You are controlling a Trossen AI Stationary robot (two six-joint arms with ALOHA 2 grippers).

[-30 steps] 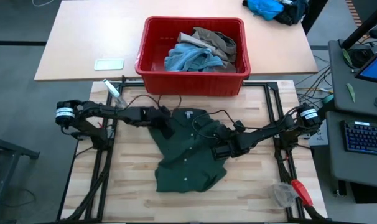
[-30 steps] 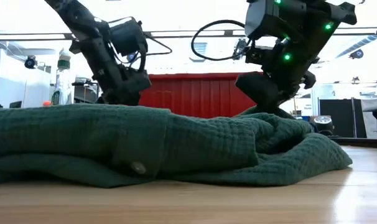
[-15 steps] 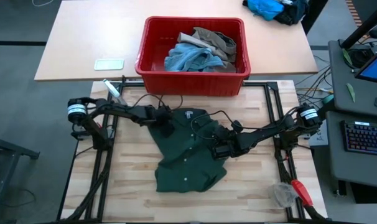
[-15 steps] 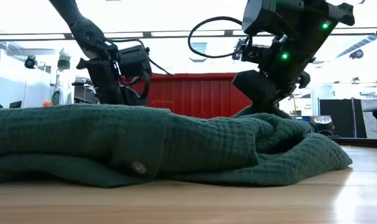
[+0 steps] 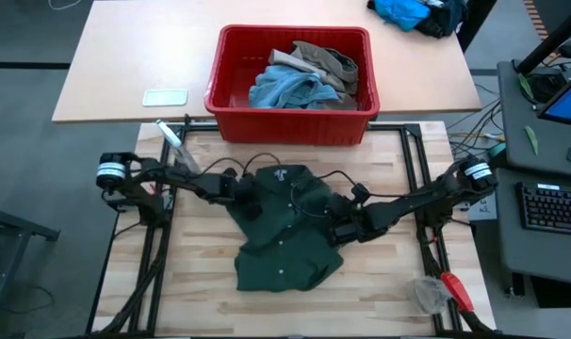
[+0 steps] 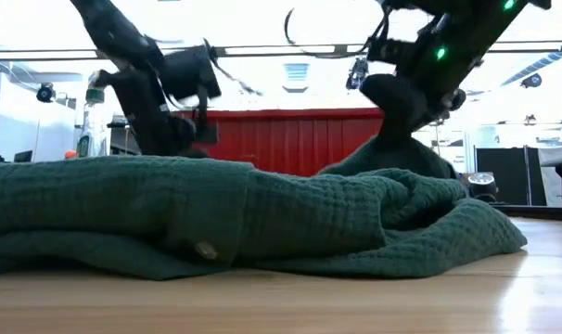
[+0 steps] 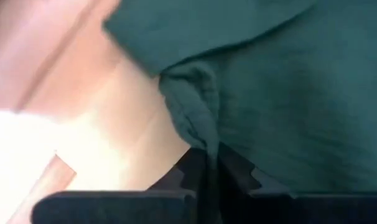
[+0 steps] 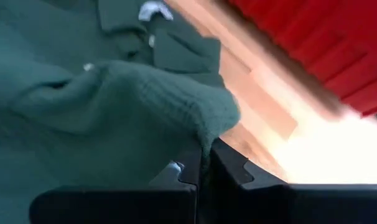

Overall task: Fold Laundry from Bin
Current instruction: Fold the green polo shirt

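A dark green garment (image 5: 285, 231) with a collar and buttons lies rumpled on the wooden table, between both arms. My left gripper (image 5: 247, 197) is shut on cloth at its left side, low by the table. My right gripper (image 5: 338, 229) is shut on cloth at its right side and stands higher in the low view (image 6: 397, 97). The red bin (image 5: 287, 127) stands beyond the table's far edge. It holds light blue denim (image 5: 285, 89) and a khaki piece (image 5: 328, 58). My left gripper pinches a bunched fold (image 7: 195, 134) at the green garment's left edge between its two fingers. The fold lies low, with the cloth around it on the table. My right gripper pinches a fold (image 8: 204, 124) of the garment's right side between its two fingers, from above. The cloth rises in a peak (image 6: 388, 153) under the fingers, while the rest of the garment lies on the table.
A bright blue and black cloth heap (image 5: 408, 11) lies at the far right of the back table. A white flat object (image 5: 165, 97) lies left of the bin. A red-handled tool (image 5: 455, 290) and a clear object (image 5: 429, 294) lie at the near right corner.
My right gripper has gone up, still shut, and has drawn the cloth it holds up into a peak. My left gripper has shifted a little toward the table's near edge, and has closed on the cloth, low. The rest of the garment has stayed where it was.
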